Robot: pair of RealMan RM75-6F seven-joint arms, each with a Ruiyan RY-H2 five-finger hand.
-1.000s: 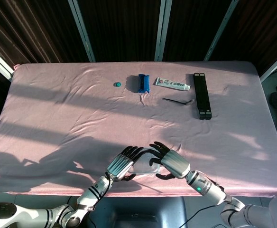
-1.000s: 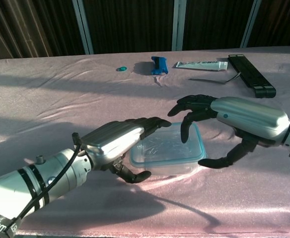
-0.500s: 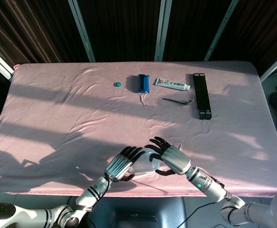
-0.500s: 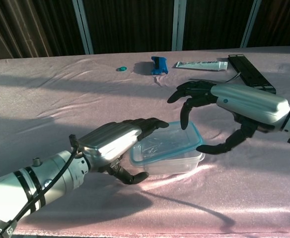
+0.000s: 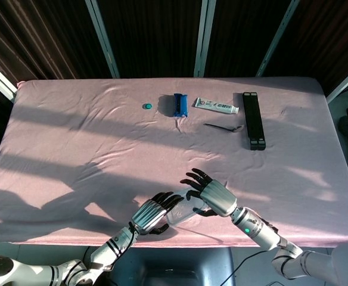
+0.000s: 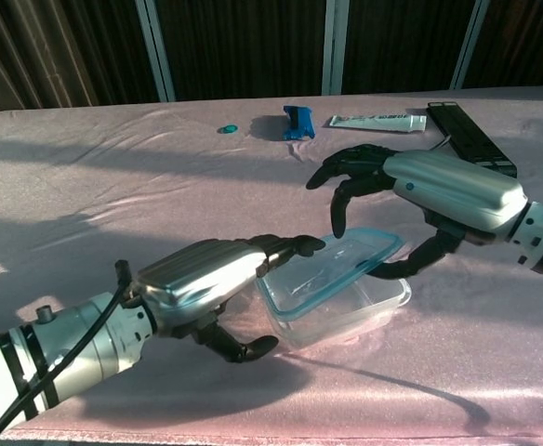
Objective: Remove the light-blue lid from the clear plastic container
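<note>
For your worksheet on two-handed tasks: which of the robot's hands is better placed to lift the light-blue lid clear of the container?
The right hand: it pinches the far end of the light-blue lid, already tilted up. The left hand steadies the clear container at its near end.

The left robot hand (image 6: 211, 279) reaches in from seven o'clock, palm down, fingers (image 6: 285, 246) extended toward two o'clock, thumb curled beneath. The right robot hand (image 6: 439, 200) comes from four o'clock, its dark fingers (image 6: 346, 172) arched downward, thumb stretched under toward nine o'clock.
</note>
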